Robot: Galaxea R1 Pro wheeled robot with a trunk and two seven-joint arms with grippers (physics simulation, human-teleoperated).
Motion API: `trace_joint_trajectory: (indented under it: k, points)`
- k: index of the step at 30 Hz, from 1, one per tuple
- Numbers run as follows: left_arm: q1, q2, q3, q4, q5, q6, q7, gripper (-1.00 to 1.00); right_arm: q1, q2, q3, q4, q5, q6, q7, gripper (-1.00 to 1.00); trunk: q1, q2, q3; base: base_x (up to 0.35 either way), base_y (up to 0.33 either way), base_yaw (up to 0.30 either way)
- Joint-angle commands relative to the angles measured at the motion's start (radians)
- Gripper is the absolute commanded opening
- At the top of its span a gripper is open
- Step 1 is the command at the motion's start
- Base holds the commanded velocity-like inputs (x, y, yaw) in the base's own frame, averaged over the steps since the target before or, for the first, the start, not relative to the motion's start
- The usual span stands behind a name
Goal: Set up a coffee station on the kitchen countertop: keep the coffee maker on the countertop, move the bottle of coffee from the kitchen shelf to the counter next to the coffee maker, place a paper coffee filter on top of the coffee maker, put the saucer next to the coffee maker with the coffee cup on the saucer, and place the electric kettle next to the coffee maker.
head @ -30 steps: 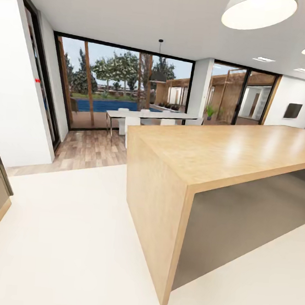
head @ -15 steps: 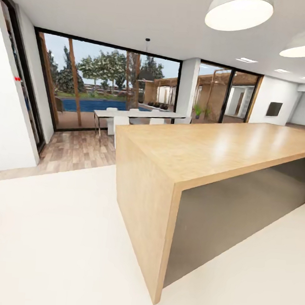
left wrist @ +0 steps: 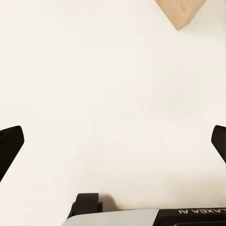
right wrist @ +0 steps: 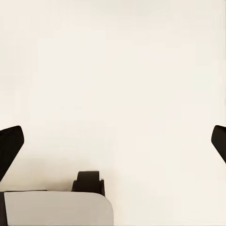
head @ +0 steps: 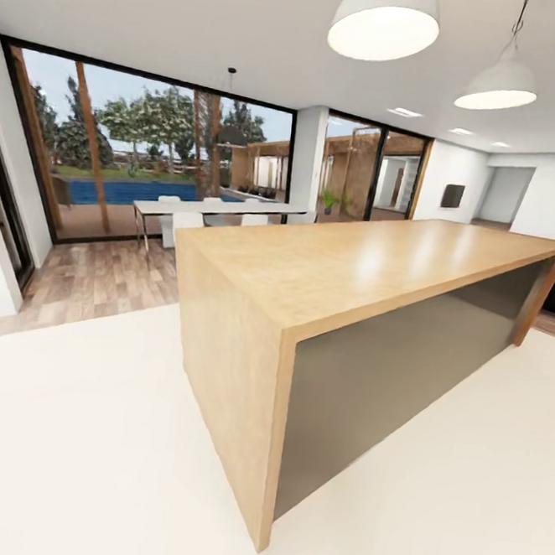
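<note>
My left gripper [left wrist: 115, 141] hangs open over the pale floor, its dark fingertips [left wrist: 12, 143] far apart with nothing between them. A corner of the orange-wood island [left wrist: 179, 14] shows beyond it. My right gripper [right wrist: 115, 141] is also open and empty, with bare pale floor [right wrist: 113, 70] in front of it.
The big orange-wood island [head: 354, 267] stands close ahead, its near corner low in the head view. Pale floor [head: 87, 429] spreads to its left and front. Behind it are a white dining table [head: 216, 209] with chairs, a glass wall and pendant lamps [head: 384, 22].
The whole head view has swung to the right, so the camera turned. The island now sits further left in the picture, and the dark cabinet at the left edge has dropped out.
</note>
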Motion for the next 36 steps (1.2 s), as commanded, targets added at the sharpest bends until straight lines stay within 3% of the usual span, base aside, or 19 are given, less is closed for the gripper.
trace_joint_trajectory:
  k: [1, 36]
  points:
    - [0.0, 0.0, 0.0, -0.001, 0.0, -0.001, 0.0, 1.0, -0.001, 0.0, 0.0, 0.001, 0.001, -0.008, 0.0, 1.0, 0.0, 0.0, 0.0, 0.0, 0.0, -0.25]
    - [0.0, 0.0, 0.001, -0.001, 0.0, -0.001, 0.0, 1.0, 0.0, 0.0, 0.0, 0.003, 0.001, -0.018, -0.002, 1.0, 0.0, 0.0, 0.016, 0.0, 0.0, -0.25]
